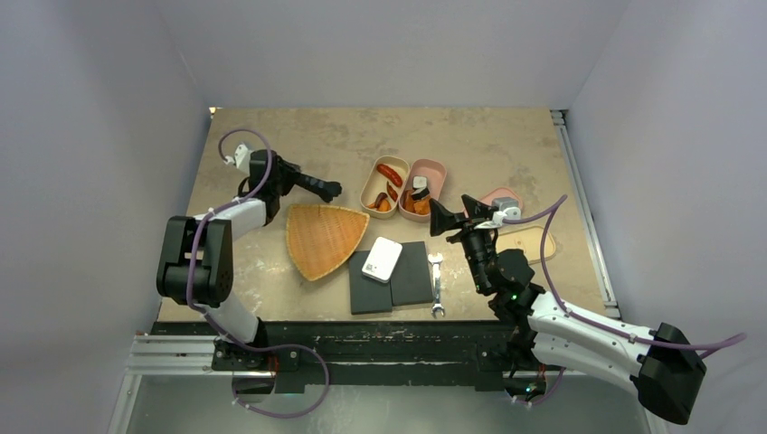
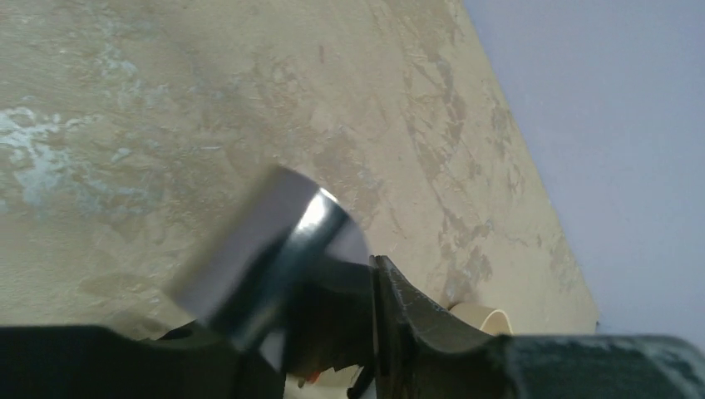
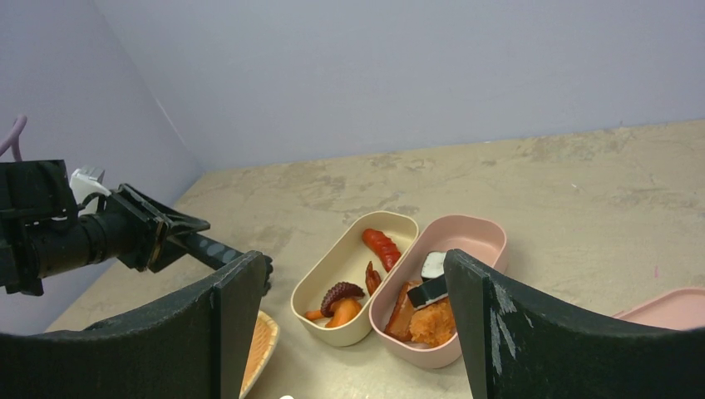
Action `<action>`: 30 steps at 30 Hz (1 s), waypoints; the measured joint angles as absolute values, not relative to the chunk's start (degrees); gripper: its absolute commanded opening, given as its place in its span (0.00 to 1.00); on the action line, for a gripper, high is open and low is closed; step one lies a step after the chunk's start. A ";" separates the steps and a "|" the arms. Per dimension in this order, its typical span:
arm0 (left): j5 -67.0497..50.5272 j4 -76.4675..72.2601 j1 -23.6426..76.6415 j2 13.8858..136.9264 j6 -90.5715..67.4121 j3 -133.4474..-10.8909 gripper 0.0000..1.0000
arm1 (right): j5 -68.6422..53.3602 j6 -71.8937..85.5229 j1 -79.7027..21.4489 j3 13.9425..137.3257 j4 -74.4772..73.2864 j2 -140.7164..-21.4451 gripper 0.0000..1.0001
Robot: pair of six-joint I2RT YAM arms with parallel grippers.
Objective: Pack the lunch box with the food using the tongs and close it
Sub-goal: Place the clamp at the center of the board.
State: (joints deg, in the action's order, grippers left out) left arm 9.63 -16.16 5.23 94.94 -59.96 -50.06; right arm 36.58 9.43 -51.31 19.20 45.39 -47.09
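I am seeing glossy, smooth metal on the tongs point(image 2: 274, 249), a matt, mottled table point(image 2: 208, 100), and smooth matt plastic on the lunch box point(image 3: 470, 221).

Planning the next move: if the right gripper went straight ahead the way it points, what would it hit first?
The right gripper would likely meet the pink lunch box first, though depth is unclear.

Stands bare along the table's point(image 1: 271, 136) far edge and in both far corners. Blocked mid-table by cream lunch box point(image 1: 383, 185) and pink lunch box point(image 1: 432, 174), touching side by side. Hardly any gap from the cream one to woven tray point(image 1: 323, 237). Crowded toward the near edge by dark mats point(image 1: 414, 273) and wrench point(image 1: 436, 285).
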 measured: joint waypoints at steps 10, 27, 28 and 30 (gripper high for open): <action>7.79 -16.53 2.15 96.51 -62.87 -46.94 0.47 | 36.60 9.43 -51.31 19.20 45.39 -47.09 0.82; 8.75 -8.60 1.52 89.52 -53.17 -48.73 0.62 | 36.58 9.50 -51.31 19.20 45.28 -47.09 0.82; 8.84 -6.61 1.52 88.23 -50.98 -50.41 0.62 | 36.58 9.72 -51.31 19.20 45.17 -47.09 0.82; 8.97 -4.36 1.67 86.80 -47.62 -53.39 0.62 | 36.58 10.41 -51.31 19.20 44.69 -47.09 0.82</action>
State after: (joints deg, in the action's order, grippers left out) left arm 8.97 -4.36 1.67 86.80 -47.62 -53.39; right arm 36.58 10.41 -51.31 19.20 44.69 -47.09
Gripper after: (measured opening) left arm 0.614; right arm 0.820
